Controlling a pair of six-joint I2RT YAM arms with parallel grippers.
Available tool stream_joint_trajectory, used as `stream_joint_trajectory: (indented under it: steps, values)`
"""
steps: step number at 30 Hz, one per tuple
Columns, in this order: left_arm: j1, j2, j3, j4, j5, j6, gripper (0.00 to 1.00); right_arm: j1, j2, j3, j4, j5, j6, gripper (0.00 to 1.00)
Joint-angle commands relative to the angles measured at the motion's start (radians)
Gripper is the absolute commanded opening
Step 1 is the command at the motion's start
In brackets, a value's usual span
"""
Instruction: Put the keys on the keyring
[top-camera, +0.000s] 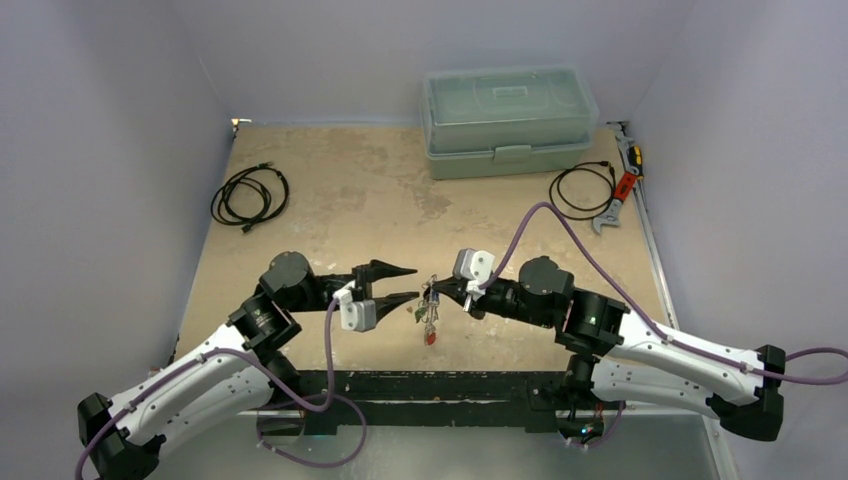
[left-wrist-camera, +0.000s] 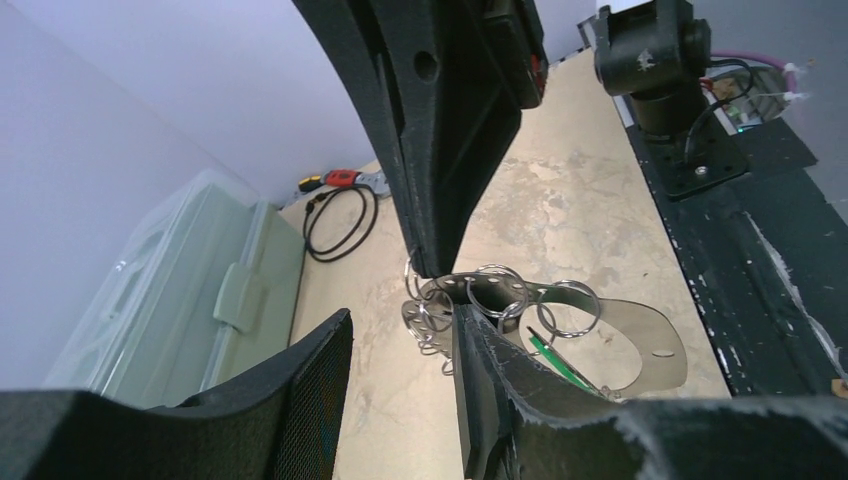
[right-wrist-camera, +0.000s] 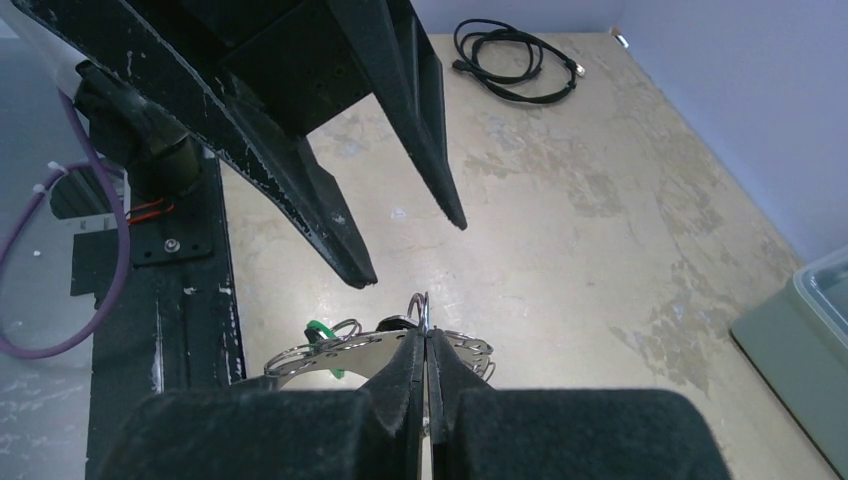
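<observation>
Our right claw (top-camera: 437, 291) is clenched on the top of the keyring (right-wrist-camera: 345, 352). We judge this is so that it hangs free above the counter (top-camera: 350, 200), midway between the arms and towards the near edge, with the keys (top-camera: 430, 322) dangling below. Our left claw (top-camera: 409, 283) is released, jaws spread. It sits just left of the bunch without touching it, apparently lined up to take a key or steady the ring.
</observation>
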Motion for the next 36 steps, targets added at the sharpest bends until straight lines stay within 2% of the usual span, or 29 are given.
stream_joint_trajectory:
  steps: [1, 13, 28, 32, 36]
  values:
    - [0.005, 0.019, 0.038, 0.006, 0.085, 0.011, 0.4, 0.004, -0.032, 0.062, 0.084, -0.028, -0.004, 0.0]
    - [0.004, 0.072, 0.03, 0.09, 0.114, -0.065, 0.39, 0.004, -0.03, 0.067, 0.079, -0.061, -0.016, 0.0]
    - [0.012, 0.069, 0.039, 0.072, 0.099, -0.049, 0.24, 0.004, -0.03, 0.06, 0.065, -0.077, -0.026, 0.0]
    - [0.017, 0.069, 0.039, 0.081, 0.094, -0.055, 0.24, 0.004, -0.028, 0.062, 0.062, -0.084, -0.026, 0.0]
    - [0.02, 0.073, 0.036, 0.088, 0.095, -0.064, 0.29, 0.004, -0.027, 0.062, 0.064, -0.092, -0.024, 0.0]
